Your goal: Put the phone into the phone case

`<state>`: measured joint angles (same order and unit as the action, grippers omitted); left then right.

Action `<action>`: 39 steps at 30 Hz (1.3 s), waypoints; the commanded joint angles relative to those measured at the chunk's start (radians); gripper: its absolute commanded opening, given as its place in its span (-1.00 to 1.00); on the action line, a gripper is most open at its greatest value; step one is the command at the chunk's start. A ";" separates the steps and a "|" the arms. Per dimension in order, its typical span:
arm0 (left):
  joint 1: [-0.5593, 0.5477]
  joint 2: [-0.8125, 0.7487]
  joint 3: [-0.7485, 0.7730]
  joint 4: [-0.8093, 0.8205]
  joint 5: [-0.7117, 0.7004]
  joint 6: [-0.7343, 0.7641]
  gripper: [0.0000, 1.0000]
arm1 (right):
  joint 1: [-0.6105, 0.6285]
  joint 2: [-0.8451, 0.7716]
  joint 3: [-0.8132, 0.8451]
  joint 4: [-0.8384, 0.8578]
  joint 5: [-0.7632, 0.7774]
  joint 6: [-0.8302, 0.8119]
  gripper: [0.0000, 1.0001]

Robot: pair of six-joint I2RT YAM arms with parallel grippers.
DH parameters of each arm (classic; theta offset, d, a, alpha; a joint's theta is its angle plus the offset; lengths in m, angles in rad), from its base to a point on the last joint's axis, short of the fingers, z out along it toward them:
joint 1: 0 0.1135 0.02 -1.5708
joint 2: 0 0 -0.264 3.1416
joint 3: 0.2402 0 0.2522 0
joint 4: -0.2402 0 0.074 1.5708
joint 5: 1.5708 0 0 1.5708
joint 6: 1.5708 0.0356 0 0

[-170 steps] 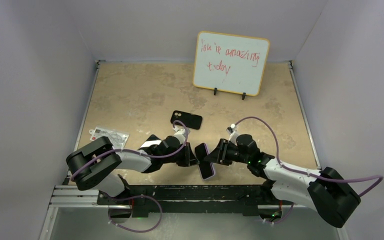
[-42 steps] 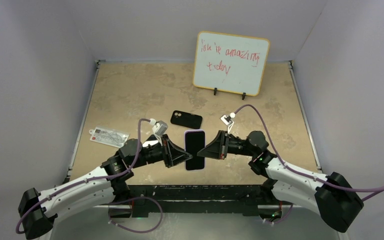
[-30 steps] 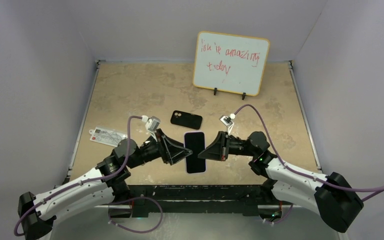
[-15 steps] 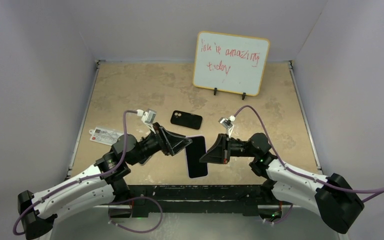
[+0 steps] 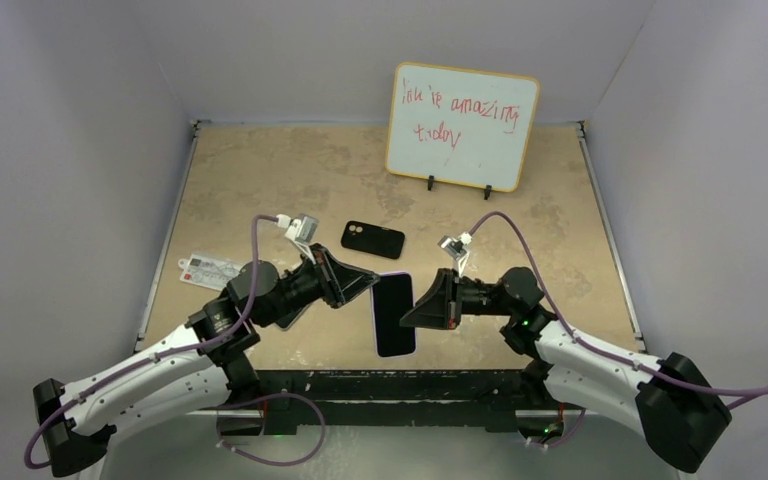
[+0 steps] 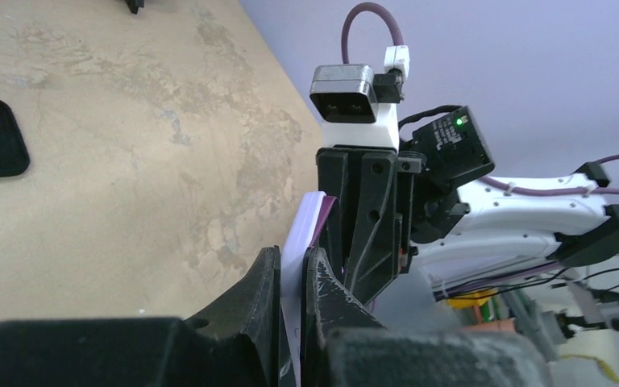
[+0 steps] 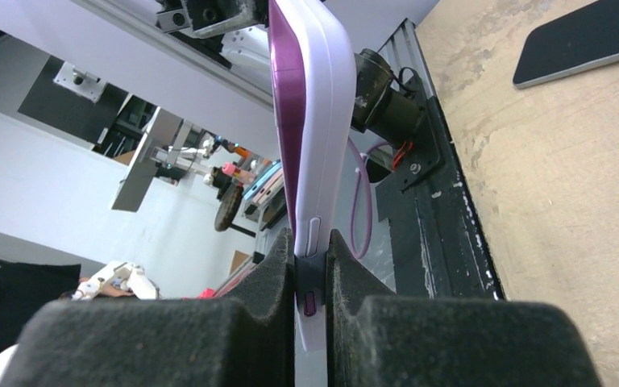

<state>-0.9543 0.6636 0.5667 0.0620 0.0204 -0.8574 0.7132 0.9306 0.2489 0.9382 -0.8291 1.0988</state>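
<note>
Phone (image 5: 394,315) higher, tilted (in right pincer (image 5: 406,317))

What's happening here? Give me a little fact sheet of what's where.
Phone: lilac-edged, held in the air between both grippers
Right gripper: clamped on the phone
Left gripper: fingers pinching the phone's edge
Phone case: black, lying flat on the table beyond them
Background: whiteboard with red writing
</note>
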 commanded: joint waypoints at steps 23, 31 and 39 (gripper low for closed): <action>-0.001 0.045 0.109 -0.110 0.142 0.093 0.08 | 0.005 -0.085 0.059 0.063 0.173 -0.034 -1.00; 0.000 0.079 0.038 0.052 0.236 0.067 -0.39 | 0.005 -0.042 0.073 0.094 0.160 -0.032 -1.00; 0.000 0.042 -0.007 0.115 0.313 0.179 -1.00 | 0.004 -0.083 0.091 -0.024 0.149 -0.046 -0.14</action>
<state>-0.9455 0.7219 0.5678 0.1028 0.2413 -0.7612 0.7162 0.8818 0.2672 0.9222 -0.6991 1.0622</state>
